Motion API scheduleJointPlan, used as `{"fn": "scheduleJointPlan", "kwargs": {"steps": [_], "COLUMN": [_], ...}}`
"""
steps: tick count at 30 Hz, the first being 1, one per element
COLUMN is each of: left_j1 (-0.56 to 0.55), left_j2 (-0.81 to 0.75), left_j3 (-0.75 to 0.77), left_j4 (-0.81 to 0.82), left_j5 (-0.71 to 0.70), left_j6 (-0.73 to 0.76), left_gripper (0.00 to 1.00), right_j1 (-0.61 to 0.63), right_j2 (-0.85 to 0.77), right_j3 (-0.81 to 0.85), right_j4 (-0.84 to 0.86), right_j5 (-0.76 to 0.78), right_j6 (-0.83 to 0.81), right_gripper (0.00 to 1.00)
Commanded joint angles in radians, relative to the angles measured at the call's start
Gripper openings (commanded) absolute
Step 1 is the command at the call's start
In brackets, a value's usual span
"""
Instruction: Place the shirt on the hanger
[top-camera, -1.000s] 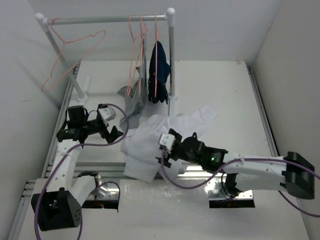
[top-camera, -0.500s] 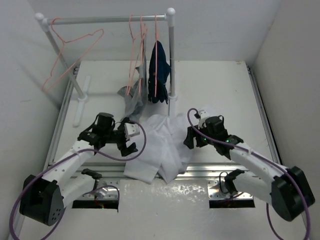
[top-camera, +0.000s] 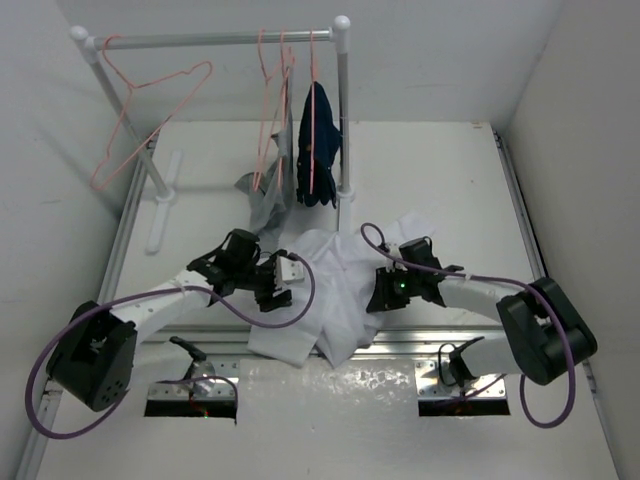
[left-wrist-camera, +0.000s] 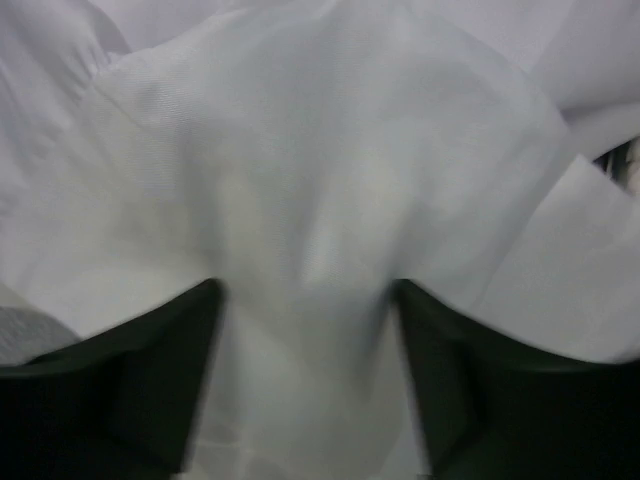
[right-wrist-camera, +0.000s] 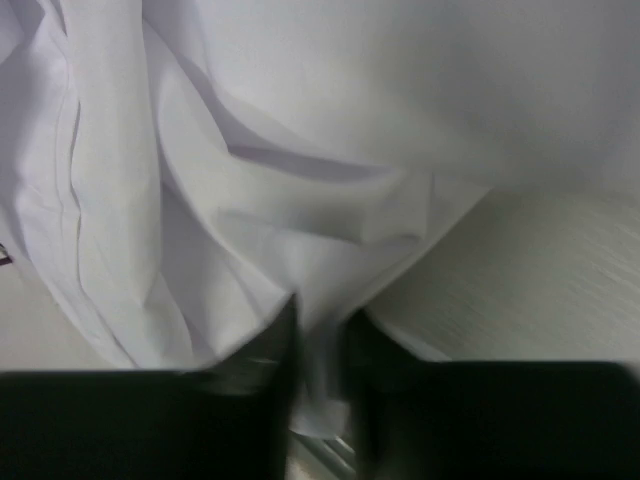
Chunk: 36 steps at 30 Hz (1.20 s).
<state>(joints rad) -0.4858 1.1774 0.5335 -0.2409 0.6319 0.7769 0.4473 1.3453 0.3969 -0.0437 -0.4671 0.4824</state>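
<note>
The white shirt (top-camera: 335, 280) lies crumpled near the table's front edge between my two grippers. My left gripper (top-camera: 288, 283) presses into its left side. In the left wrist view its jaws (left-wrist-camera: 305, 300) stand partly apart with a ridge of shirt cloth (left-wrist-camera: 330, 150) rising between them. My right gripper (top-camera: 380, 290) is at the shirt's right side. In the right wrist view it (right-wrist-camera: 320, 325) is shut on a hanging fold of the shirt (right-wrist-camera: 250, 150). A salmon-pink hanger (top-camera: 150, 110) hangs bare at the rail's left end.
The white tube rail (top-camera: 220, 40) spans the back left, with more pink hangers (top-camera: 272, 90), a grey garment (top-camera: 262, 195) and a navy garment (top-camera: 318, 140) on it. Its foot (top-camera: 163, 200) rests on the table. Walls close in on both sides. Bare tabletop (right-wrist-camera: 540, 280) lies to the right.
Both arms have come down onto the shirt. The right gripper has closed on a fold of it. The left gripper's jaws have narrowed around a ridge of cloth.
</note>
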Motion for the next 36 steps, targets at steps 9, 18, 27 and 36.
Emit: {"fn": "scheduleJointPlan", "kwargs": {"steps": [9,18,27,36], "left_j1": [-0.011,0.019,0.026,0.026], "left_j2": [-0.259,-0.335,-0.378,-0.407], "left_j3": [-0.018,0.229,0.214,0.006], "left_j4": [0.052,0.009,-0.135,-0.087], "left_j5": [-0.233,-0.682,-0.836,-0.824], "left_j6": [-0.004,-0.053,0.077,0.139], "left_gripper": [0.00,0.00,0.00,0.00], "right_j1": [-0.001,-0.033,-0.475,-0.541], "right_j2": [-0.250,-0.359,-0.361,-0.310], "right_j3": [0.150,0.479,0.525,0.476], "right_j4": [-0.119,-0.311,-0.324,-0.286], "right_j5": [0.287,0.702,0.481,0.263], "right_j6": [-0.088,-0.231,-0.133,-0.067], "right_gripper": [0.00,0.00,0.00,0.00]}}
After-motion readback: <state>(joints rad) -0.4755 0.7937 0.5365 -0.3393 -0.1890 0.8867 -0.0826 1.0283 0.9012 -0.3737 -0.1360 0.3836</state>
